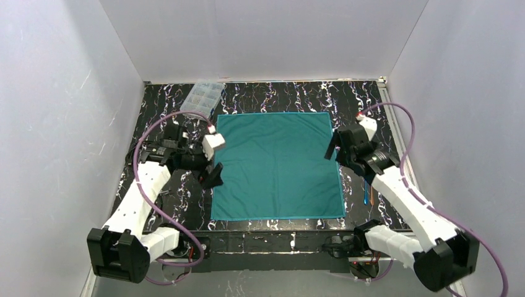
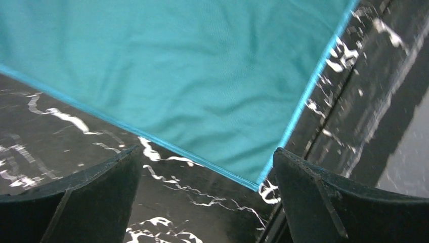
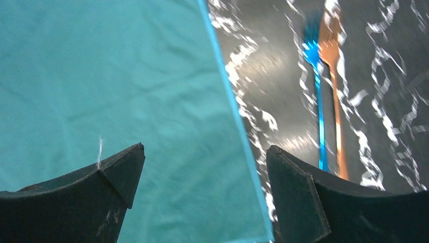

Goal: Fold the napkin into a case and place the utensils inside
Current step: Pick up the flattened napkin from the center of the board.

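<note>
The teal-green napkin [image 1: 277,165] lies spread flat as a full square in the middle of the black marbled table; no case is formed. My left gripper [image 1: 212,176] is open and empty beside the napkin's left edge; its wrist view shows a napkin corner [image 2: 255,183] between the fingers. My right gripper [image 1: 333,145] is open and empty over the napkin's right edge [image 3: 238,131]. The utensils [image 1: 366,197], iridescent blue and orange, lie on the table right of the napkin, partly hidden by my right arm; they show in the right wrist view [image 3: 326,101].
A clear plastic compartment box [image 1: 201,99] stands at the back left of the table. White walls close in the left, back and right sides. The table's front edge [image 1: 278,232] runs just behind the arm bases.
</note>
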`<state>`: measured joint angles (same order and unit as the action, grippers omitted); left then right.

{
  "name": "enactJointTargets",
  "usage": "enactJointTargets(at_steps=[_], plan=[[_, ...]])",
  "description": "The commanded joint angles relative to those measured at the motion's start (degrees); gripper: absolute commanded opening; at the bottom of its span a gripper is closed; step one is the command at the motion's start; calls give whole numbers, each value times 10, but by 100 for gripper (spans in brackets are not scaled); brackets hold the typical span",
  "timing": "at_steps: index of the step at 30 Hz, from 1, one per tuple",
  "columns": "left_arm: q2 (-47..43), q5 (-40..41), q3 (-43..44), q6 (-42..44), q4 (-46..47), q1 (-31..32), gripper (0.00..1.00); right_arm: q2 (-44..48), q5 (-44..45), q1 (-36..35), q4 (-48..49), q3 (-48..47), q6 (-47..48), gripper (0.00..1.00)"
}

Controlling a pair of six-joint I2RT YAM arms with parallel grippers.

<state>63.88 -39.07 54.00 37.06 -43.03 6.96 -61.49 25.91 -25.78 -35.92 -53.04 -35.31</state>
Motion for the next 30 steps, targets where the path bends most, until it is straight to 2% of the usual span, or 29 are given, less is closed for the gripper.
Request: enactJointTargets(at_steps=[1, 5, 8, 11, 17, 20, 24, 30], plan=[[-2, 42, -32, 58, -53, 60, 98, 66, 20, 3, -97, 56, -42, 99], [46, 74, -25, 46, -35, 98, 98, 49, -20, 3, -93, 76, -51, 98], [78, 115, -21, 37, 14, 116, 98, 31, -29, 3, -38, 73, -37, 99], [125, 150, 18, 0, 50, 117, 97, -15, -26, 4, 29, 26, 5, 99], [238, 211, 153, -97, 104, 116, 92, -192, -59, 23, 89, -111, 65, 97], [302, 231, 206, -120, 94, 115, 90, -266, -73, 33, 113, -156, 72, 90], [360, 280, 231, -141, 115, 113, 86, -334, -100, 41, 166, -178, 78, 78], [433, 326, 291, -166, 106, 95, 79, -413, -115, 57, 194, -217, 85, 41]])
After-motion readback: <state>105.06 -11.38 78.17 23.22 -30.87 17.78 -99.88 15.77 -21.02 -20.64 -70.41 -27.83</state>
